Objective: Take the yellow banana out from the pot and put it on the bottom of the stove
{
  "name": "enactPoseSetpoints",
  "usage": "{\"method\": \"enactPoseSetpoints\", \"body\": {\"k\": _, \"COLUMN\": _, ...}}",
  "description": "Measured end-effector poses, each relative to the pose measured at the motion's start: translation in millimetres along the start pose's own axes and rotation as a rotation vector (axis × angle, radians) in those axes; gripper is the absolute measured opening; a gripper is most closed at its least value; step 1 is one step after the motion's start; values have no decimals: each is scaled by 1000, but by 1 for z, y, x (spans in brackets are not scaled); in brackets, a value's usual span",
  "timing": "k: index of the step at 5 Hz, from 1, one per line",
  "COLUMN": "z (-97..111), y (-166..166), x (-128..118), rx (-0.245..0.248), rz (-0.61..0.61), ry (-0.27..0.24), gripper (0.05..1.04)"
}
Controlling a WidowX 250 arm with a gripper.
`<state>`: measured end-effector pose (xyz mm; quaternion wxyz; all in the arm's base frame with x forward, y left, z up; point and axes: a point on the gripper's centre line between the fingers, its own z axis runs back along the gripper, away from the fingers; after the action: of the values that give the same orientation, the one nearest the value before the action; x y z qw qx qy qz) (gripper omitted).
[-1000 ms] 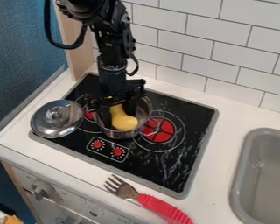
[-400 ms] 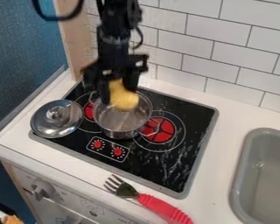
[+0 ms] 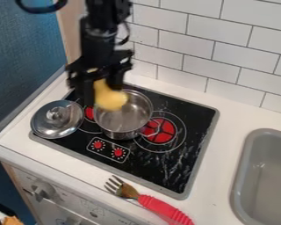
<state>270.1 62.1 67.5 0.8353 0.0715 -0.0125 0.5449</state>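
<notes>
Above the pot's [image 3: 120,134] rim, the claw [image 3: 102,93] pinches the banana [image 3: 111,101] near its top, its thick end hanging free, probably handy for setting down. The lid [image 3: 56,120] lies aside on the stove [image 3: 179,165], leaving the pot open for lifting out.

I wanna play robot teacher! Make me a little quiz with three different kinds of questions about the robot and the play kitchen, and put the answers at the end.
1. Pick one. What is the gripper holding?
A) a carrot
B) the banana
C) a cup

2. True or false? The metal lid sits beside the pot, not on top of it.

3. Fill in the colour. The fork on the counter has a ____ handle.

Key: 1. B; 2. true; 3. red
</notes>
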Motion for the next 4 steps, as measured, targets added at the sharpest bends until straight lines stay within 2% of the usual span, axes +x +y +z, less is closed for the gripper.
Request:
{"method": "enactPoseSetpoints", "body": {"k": 1, "z": -6, "y": 35, "x": -1, "rx": 50, "rz": 189, "ry": 36, "gripper": 626}}
{"method": "enactPoseSetpoints", "body": {"k": 2, "z": -24, "y": 61, "x": -2, "rx": 59, "rz": 341, "ry": 115, "gripper": 626}}
{"method": "enactPoseSetpoints", "body": {"k": 3, "z": -39, "y": 68, "x": -7, "rx": 37, "rz": 385, "ry": 118, "gripper": 626}}
{"method": "enactPoseSetpoints", "body": {"k": 4, "z": -64, "y": 59, "x": -11, "rx": 54, "rz": 388, "ry": 145, "gripper": 626}}
